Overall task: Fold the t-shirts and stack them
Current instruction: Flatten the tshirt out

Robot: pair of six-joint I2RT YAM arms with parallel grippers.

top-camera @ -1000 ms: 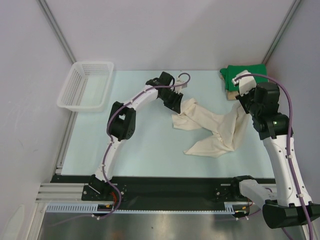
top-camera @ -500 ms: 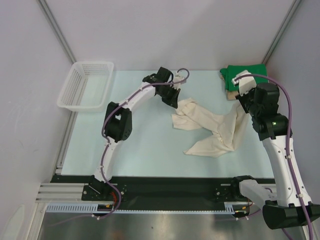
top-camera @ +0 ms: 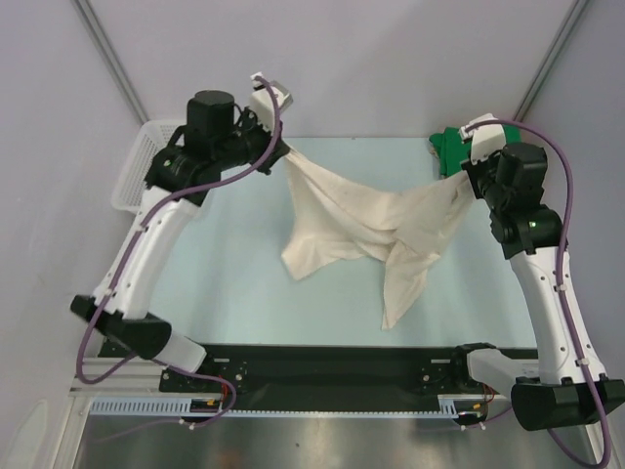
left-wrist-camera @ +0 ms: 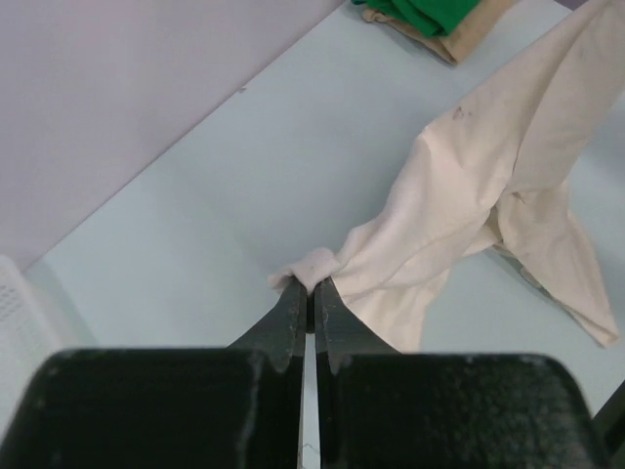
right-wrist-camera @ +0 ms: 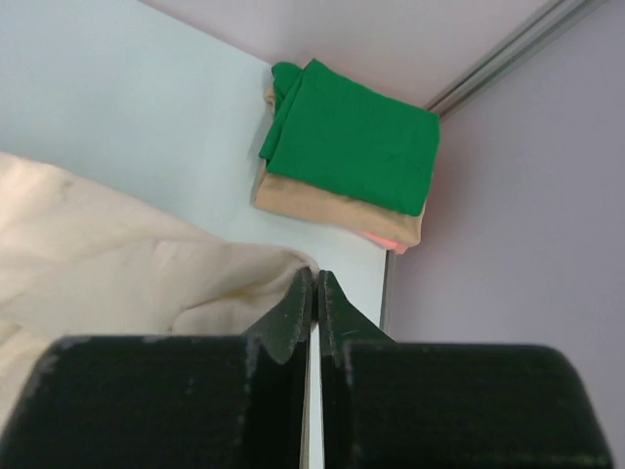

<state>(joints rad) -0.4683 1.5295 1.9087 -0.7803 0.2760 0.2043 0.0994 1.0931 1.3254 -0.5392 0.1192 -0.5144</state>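
The cream-white t-shirt hangs stretched between my two grippers above the table, its lower folds drooping toward the front. My left gripper is shut on one corner of it at the back left. My right gripper is shut on the other end at the right. The bright green t-shirt lies folded on the folded peach-tan t-shirt in the back right corner, partly hidden behind my right arm in the top view.
A white lattice basket stands at the back left, partly hidden under my left arm. Metal frame posts run along both sides. The black base rail lies along the near edge.
My left arm has swung up and back to the left, lifting its corner of the cream-white t-shirt off the table. The shirt now hangs spread between both grippers. The right gripper has barely moved.
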